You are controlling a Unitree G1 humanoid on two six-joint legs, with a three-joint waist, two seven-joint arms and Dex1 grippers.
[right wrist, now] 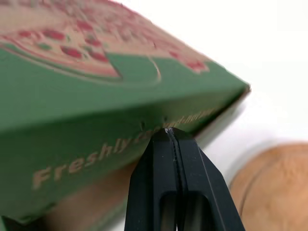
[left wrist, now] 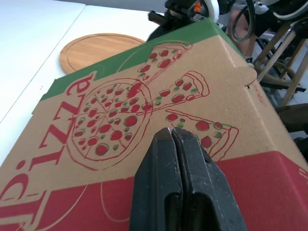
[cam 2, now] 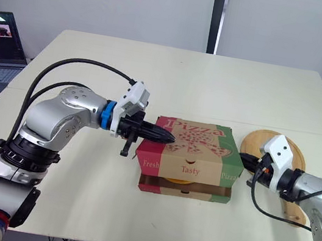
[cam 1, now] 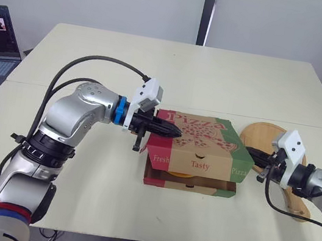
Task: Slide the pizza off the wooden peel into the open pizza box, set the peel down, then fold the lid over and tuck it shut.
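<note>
Left eye view has the pizza box (cam 1: 194,163) near the desk's (cam 1: 217,80) front edge, its lid (cam 1: 203,127) lowered but gaping, the left gripper (cam 1: 176,133) closed on top, the right gripper (cam 1: 249,150) closed against its right side, and the peel (cam 1: 264,134) flat near the right edge.

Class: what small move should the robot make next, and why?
Probably press the lid down with the shut left gripper poised over it. The lid sits raised above the box base with a gap showing, and the peel is already set down.
</note>
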